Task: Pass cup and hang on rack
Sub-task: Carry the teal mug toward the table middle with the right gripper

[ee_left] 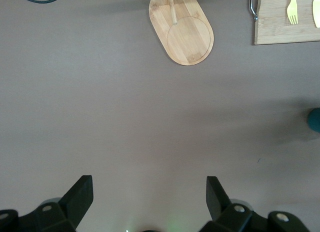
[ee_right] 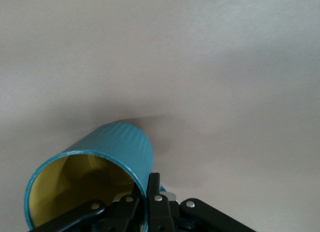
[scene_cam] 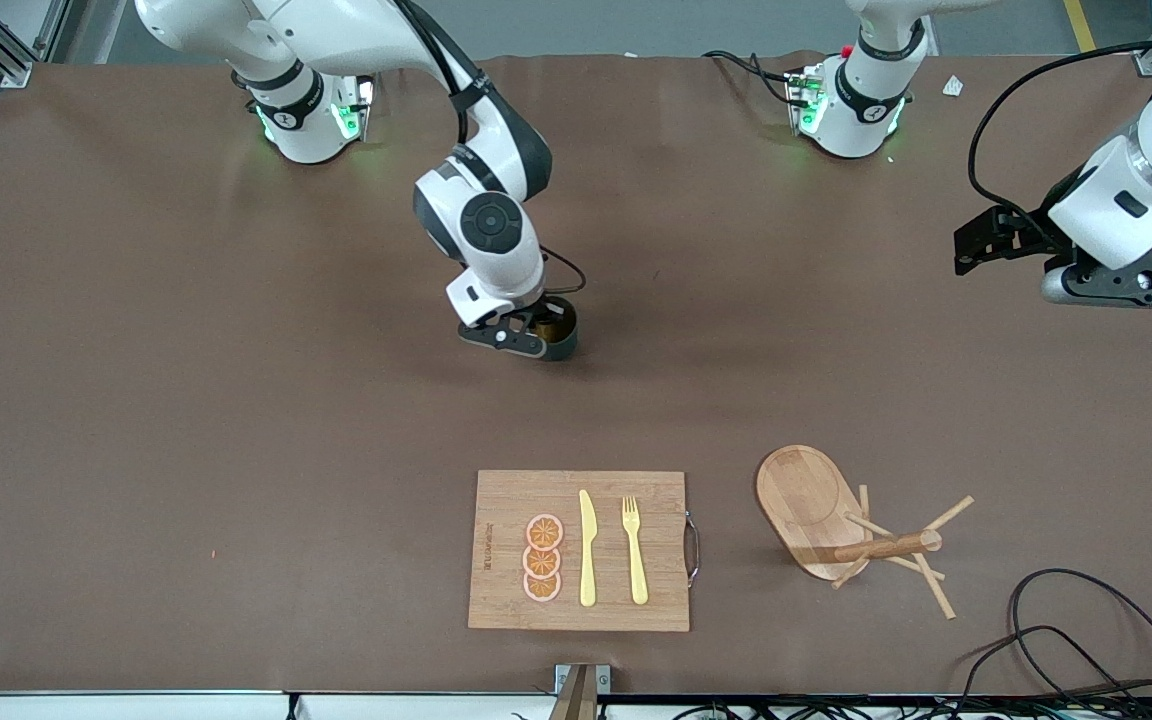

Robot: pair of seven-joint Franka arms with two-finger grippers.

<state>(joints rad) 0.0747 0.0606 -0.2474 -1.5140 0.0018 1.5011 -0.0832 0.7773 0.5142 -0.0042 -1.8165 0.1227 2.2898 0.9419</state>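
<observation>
The rack point(scene_cam: 841, 525) stands upright near the front camera, toward the left arm's end. Mid-tabletop point(scene_cam: 186, 400), the right claw point(scene_cam: 528, 335) is clamped on the cup point(scene_cam: 558, 330). The left claw point(ee_left: 147, 197) waits, fingers apart.

Readable text: we find none. The cutting board point(scene_cam: 576, 550) carries a dark burned-in line of lettering along its edge toward the right arm's end of the table, too small for us to read.
</observation>
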